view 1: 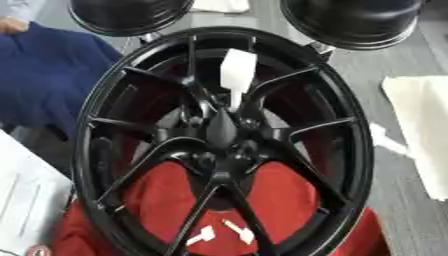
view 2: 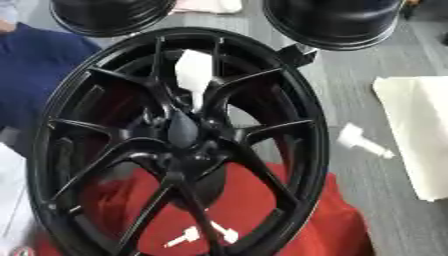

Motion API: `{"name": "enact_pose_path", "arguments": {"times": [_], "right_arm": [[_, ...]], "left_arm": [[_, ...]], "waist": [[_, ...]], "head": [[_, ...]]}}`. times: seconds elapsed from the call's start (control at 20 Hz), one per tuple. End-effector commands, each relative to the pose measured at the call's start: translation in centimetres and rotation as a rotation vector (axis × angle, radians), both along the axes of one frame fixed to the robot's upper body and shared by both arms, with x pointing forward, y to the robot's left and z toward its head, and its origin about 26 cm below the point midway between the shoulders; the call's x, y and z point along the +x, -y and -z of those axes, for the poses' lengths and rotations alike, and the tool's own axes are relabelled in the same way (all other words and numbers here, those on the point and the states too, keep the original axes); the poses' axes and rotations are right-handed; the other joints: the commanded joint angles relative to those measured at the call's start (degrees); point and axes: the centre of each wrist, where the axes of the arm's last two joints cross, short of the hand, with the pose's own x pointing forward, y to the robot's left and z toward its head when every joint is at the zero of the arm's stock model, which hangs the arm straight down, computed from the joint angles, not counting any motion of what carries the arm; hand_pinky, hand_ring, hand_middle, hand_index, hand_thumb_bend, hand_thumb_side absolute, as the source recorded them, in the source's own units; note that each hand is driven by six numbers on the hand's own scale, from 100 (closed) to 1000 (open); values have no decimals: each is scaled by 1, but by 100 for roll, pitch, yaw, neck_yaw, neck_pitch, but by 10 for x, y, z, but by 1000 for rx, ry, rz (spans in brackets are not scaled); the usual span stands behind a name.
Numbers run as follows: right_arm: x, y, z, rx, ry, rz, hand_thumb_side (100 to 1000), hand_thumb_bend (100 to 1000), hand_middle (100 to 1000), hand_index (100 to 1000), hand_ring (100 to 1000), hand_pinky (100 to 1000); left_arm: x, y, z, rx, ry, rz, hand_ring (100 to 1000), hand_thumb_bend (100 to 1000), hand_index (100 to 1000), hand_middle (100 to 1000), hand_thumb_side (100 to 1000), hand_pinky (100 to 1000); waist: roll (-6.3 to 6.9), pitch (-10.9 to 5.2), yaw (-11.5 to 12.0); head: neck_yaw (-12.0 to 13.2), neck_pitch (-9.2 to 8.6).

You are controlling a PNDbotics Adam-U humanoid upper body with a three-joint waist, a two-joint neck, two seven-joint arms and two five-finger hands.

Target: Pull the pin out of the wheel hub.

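Note:
A large black multi-spoke wheel hub [view 1: 223,145] fills the middle of both views, lying on a red cloth [view 1: 289,195]. A white pin [view 1: 237,72] with a broad flat head stands in the hub just above its centre. The pin's thin stem [view 1: 234,102] runs down between two spokes toward the centre cap [view 1: 221,129]. Neither of my hands shows in either view.
Two loose white pins [view 1: 203,235] [view 1: 239,231] lie on the red cloth, seen through the lower spokes. Another white pin [view 2: 360,140] lies on the grey surface to the right. A white cloth [view 1: 424,130] is at the right edge, a blue cloth [view 1: 44,75] at the left, and two black round rims [view 1: 131,15] [view 1: 350,22] at the back.

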Motion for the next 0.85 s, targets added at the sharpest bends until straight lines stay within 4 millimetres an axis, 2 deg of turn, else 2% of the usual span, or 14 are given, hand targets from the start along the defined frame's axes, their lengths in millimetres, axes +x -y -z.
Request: {"name": "enact_pose_path", "arguments": {"times": [0.05, 0.2, 0.25, 0.3, 0.45, 0.7, 0.85], "right_arm": [[-8, 20, -7, -5, 22, 77, 100, 100, 794, 814, 942, 808], [-8, 20, -7, 17, 66, 84, 110, 100, 768, 787, 928, 802], [-6, 16, -10, 22, 97, 68, 299, 100, 759, 780, 921, 801], [-4, 11, -15, 29, 129, 47, 313, 100, 759, 779, 921, 802], [3, -16, -34, 46, 233, -78, 460, 100, 741, 753, 910, 807], [14, -65, -65, 65, 324, -294, 506, 100, 731, 744, 901, 812], [18, -88, -75, 72, 336, -377, 514, 100, 728, 740, 899, 811]], "left_arm": [[-3, -5, -9, 33, 28, -18, 718, 130, 694, 656, 751, 785], [-3, -6, -9, 34, 28, -20, 718, 131, 694, 656, 750, 785], [-3, -5, -9, 33, 29, -19, 718, 130, 694, 656, 750, 785], [-3, -5, -9, 33, 29, -18, 718, 130, 694, 656, 751, 785], [-3, -4, -10, 35, 32, -10, 718, 131, 694, 656, 749, 785], [-1, -3, -14, 50, 40, 11, 718, 130, 694, 656, 745, 785], [1, -2, -17, 61, 49, 24, 719, 130, 695, 657, 740, 785]], "waist": [[-9, -171, -21], [-14, -180, -30], [-17, -186, -35], [-20, -189, -41], [-29, -202, -38], [-49, -226, 34], [-60, -238, 74]], "head": [[3, 18], [9, 23], [10, 22], [12, 19], [-5, 24], [-35, 41], [-56, 61]]}}
